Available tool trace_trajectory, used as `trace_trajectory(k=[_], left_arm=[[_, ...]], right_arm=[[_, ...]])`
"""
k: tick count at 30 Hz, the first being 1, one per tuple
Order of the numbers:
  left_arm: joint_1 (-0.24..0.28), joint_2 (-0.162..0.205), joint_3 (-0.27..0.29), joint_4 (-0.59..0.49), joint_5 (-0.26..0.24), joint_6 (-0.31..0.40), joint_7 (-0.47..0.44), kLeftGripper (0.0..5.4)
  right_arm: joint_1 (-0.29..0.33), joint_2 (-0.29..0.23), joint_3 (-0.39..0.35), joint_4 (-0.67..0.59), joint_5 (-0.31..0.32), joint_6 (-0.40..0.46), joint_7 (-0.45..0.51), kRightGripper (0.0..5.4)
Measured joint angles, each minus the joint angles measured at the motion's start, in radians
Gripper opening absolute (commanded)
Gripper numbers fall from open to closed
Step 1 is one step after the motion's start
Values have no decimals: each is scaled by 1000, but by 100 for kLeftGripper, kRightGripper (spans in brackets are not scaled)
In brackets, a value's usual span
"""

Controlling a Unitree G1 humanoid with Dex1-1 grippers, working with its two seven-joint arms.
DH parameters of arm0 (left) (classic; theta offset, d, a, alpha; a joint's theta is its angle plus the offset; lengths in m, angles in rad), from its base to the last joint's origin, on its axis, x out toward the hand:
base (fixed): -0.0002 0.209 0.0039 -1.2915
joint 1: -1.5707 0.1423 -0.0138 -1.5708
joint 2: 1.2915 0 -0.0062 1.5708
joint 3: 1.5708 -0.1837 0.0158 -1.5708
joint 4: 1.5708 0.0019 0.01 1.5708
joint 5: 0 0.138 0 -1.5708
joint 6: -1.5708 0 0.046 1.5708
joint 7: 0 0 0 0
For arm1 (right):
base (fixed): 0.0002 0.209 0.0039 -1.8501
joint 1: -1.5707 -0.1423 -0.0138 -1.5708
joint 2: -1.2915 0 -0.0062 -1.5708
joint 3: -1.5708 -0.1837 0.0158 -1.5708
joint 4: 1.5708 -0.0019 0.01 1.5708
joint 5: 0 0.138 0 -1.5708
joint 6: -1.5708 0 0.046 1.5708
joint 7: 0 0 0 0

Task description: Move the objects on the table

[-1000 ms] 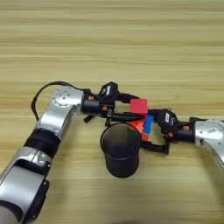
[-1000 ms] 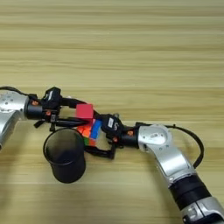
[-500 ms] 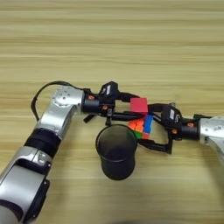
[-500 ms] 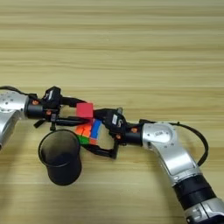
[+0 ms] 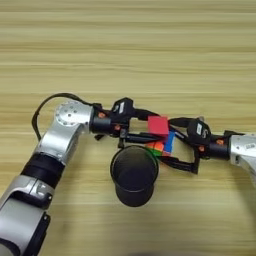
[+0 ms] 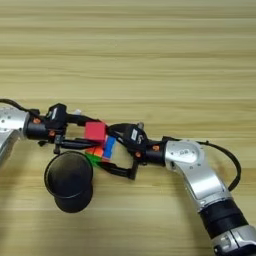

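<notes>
Both grippers were crowded around the cubes mid-table, just behind the black mesh cup (image 5: 134,175).

L gripper (image 5: 150,126): reached in from the left, fingers spread just enough to take the small red cube (image 5: 158,125). One finger ran along the cube's far side, the other along its near side, so it was pinching the cube. Red cube sat above/overlapping the multicoloured puzzle cube (image 5: 163,144); couldn't tell whether the two were touching or the red one was held clear.

R gripper (image 6: 111,150): came in from the right, fingers spread wide around the puzzle cube. Upper finger (image 6: 114,131) lay along the far side near the red cube, lower finger (image 6: 116,170) ran along the near side, apart from the cube's face as far as I could see. I'd call it open, bracketing the puzzle cube, no firm pinch visible. Contact on the upper finger: couldn't tell.

Mesh cup stood upright on the table (image 5: 125,50), mouth up, rim just in front of the puzzle cube and right under the L gripper's near finger. In the right eye view the cup (image 6: 68,180) showed left of the R gripper, close to the lower finger's tip but apart from it.

Puzzle cube showed green, orange and blue faces, mostly hidden behind the red cube and the cup rim. No markers seen in either view.
</notes>
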Motion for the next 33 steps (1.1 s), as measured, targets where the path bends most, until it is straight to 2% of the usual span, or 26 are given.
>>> trace_trajectory(k=[3, 12, 18, 23, 27, 33], left_arm=[[0, 8, 22, -9, -20, 13, 0, 217], [-18, 6, 50, 17, -23, 20, 4, 217], [-70, -1, 53, 141, -14, 3, 15, 217], [-134, -8, 52, 299, 25, -40, 17, 217], [-170, -36, 45, 387, 60, -84, 13, 217], [-187, -55, 40, 439, 92, -124, -3, 217]], right_arm=[[-6, 0, 0, 12, 0, -2, -1, 540], [-8, 0, 0, 13, 0, -3, 0, 540], [-7, 0, 0, 7, 1, -3, 1, 540], [-6, -2, 0, -20, 3, -2, 1, 540], [-4, -5, 0, -33, 5, 1, 2, 540], [6, -15, -3, -59, 8, 3, 2, 540]])
